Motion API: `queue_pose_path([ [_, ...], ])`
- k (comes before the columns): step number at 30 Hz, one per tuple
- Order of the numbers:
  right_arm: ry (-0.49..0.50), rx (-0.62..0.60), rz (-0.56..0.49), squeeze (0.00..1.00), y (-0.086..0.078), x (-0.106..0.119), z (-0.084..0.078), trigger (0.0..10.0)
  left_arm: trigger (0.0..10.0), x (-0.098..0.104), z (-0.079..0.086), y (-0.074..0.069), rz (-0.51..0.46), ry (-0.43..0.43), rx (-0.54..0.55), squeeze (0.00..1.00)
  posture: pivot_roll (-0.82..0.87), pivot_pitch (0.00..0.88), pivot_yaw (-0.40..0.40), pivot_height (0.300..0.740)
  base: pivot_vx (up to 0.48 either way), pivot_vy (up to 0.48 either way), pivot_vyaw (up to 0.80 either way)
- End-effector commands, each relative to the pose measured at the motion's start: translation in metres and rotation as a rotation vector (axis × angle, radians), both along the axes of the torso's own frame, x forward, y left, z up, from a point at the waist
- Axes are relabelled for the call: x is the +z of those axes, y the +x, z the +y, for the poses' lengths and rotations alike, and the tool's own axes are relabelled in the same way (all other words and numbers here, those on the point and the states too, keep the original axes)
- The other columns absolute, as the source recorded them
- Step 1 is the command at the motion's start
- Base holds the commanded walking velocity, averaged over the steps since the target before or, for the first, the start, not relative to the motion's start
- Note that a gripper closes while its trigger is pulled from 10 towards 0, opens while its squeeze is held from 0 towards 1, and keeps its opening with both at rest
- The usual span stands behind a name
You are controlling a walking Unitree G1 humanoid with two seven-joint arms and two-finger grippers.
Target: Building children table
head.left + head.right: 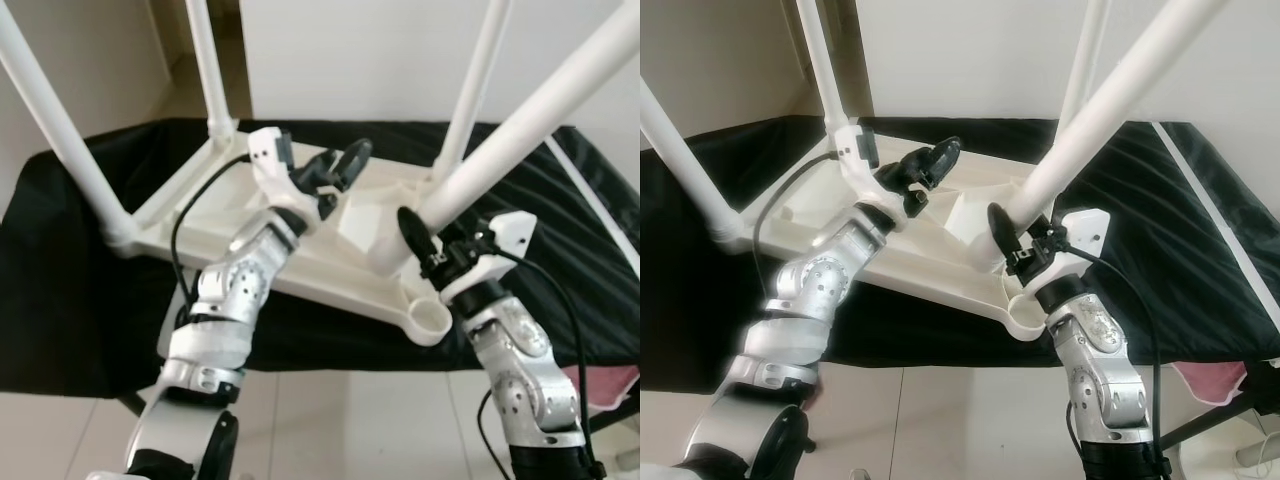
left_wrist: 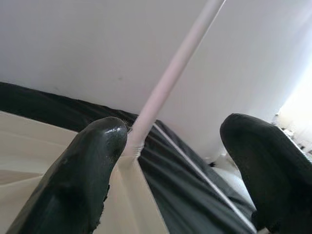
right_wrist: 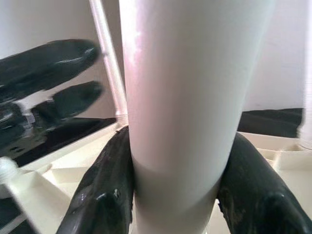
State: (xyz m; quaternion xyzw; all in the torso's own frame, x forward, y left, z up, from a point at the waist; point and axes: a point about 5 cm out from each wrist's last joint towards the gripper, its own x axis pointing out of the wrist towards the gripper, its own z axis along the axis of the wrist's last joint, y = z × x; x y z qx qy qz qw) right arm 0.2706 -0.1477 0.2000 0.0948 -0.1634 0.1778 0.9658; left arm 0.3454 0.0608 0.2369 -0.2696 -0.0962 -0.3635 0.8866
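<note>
A: Now, head view first. Upturned white table top (image 1: 300,240) lies on the black cloth (image 1: 60,270) over the bench, three legs standing up from it, the fourth loose in the right tool. One corner socket (image 1: 432,322) sits open at the near edge, overhanging the cloth.

B: And the tools?

A: Right tool (image 1: 420,245) is at the foot of the near leg (image 1: 520,130), which is not yet joined to the top. Left tool (image 1: 345,165) hovers over the middle of the underside, touching nothing.

B: Other head view agrees?

A: Same layout. Pink fabric (image 1: 1210,380) hangs low on the right, well apart from the work.

B: Left wrist view?

A: Fingers (image 2: 83,180) spread wide, nothing between them. A far leg (image 2: 170,78) rises beyond the gap, black cloth behind it.

B: Right wrist view?

A: Both fingers (image 3: 109,190) pressed against the leg, one on each side. Closed on it, firm contact.

B: Risks?

A: My judgement: the leg leans, so it could bind going into the socket. Top has nothing pinning it; the left tool is free, so a twist from the right could slide the whole piece on the cloth, toward the near edge.
</note>
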Motion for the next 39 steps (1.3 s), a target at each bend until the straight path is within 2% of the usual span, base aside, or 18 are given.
queue_pose_path([
  [1, -0.004, -0.025, -0.01, 0.0, -0.001, 0.001, -0.002, 10.0, 10.0, 0.001, -0.006, -0.009, -0.096, 0.028, -0.121, 0.0, -0.06, 0.0, -0.002, 0.74, 0.0, 0.0, 0.0],
  [2, -0.004, -0.025, -0.01, 0.0, -0.001, 0.001, -0.002, 10.0, 10.0, 0.001, -0.006, -0.009, -0.096, 0.028, -0.121, 0.0, -0.06, 0.0, -0.002, 0.74, 0.0, 0.0, 0.0],
  [3, -0.013, -0.057, -0.004, 0.0, -0.001, 0.001, -0.004, 10.0, 10.0, -0.005, -0.006, -0.016, -0.122, 0.083, -0.122, 0.0, -0.06, 0.0, -0.004, 0.74, 0.0, 0.0, 0.0],
  [4, -0.013, -0.057, -0.004, 0.0, -0.001, 0.001, -0.004, 10.0, 10.0, -0.005, -0.006, -0.016, -0.122, 0.083, -0.122, 0.0, -0.06, 0.0, -0.004, 0.74, 0.0, 0.0, 0.0],
  [8, -0.041, -0.126, 0.011, 0.0, -0.003, -0.001, -0.006, 10.0, 10.0, -0.018, -0.008, -0.029, -0.187, 0.186, -0.113, 0.0, -0.05, 0.0, -0.013, 0.74, 0.0, 0.0, 0.0],
  [12, -0.056, -0.159, 0.015, 0.0, -0.004, -0.002, -0.007, 10.0, 10.0, -0.022, -0.009, -0.034, -0.21, 0.225, -0.118, 0.0, -0.05, 0.0, -0.015, 0.74, 0.0, 0.0, 0.0],
  [16, -0.07, -0.206, 0.03, 0.0, -0.004, -0.003, -0.008, 10.0, 10.0, -0.026, -0.009, -0.038, -0.25, 0.27, -0.085, 0.0, -0.05, 0.0, -0.017, 0.74, 0.0, 0.0, 0.0],
  [19, -0.1, -0.25, 0.09, 0.0, -0.005, -0.009, -0.006, 10.0, 10.0, -0.03, -0.009, -0.045, -0.346, 0.362, -0.015, 0.0, -0.05, 0.0, -0.018, 0.74, 0.0, 0.0, 0.0],
  [21, -0.099, -0.255, 0.112, 0.0, -0.004, -0.011, -0.005, 10.0, 10.0, -0.033, -0.01, -0.047, -0.361, 0.394, -0.012, 0.0, -0.05, 0.0, -0.019, 0.74, 0.0, 0.0, 0.0],
  [24, -0.113, -0.265, 0.17, 0.0, -0.003, -0.013, 0.0, 10.0, 10.0, -0.036, -0.013, -0.049, -0.369, 0.409, -0.014, 0.0, -0.05, 0.0, -0.019, 0.74, 0.0, 0.0, 0.0],
  [34, -0.107, -0.283, 0.213, 0.0, -0.002, -0.01, 0.003, 10.0, 10.0, -0.035, -0.014, -0.053, -0.427, 0.426, 0.001, 0.0, -0.04, 0.0, -0.021, 0.74, 0.0, 0.0, 0.0],
  [36, -0.115, -0.284, 0.207, 0.0, -0.009, -0.006, 0.005, 10.0, 10.0, -0.039, -0.015, -0.06, -0.496, 0.455, -0.006, 0.0, -0.04, 0.0, -0.023, 0.74, 0.0, 0.0, 0.0],
  [39, -0.127, -0.283, 0.191, 0.0, -0.014, -0.004, 0.006, 10.0, 10.0, -0.043, -0.016, -0.062, -0.505, 0.464, -0.031, 0.0, -0.05, 0.0, -0.02, 0.74, 0.0, 0.0, 0.0],
])
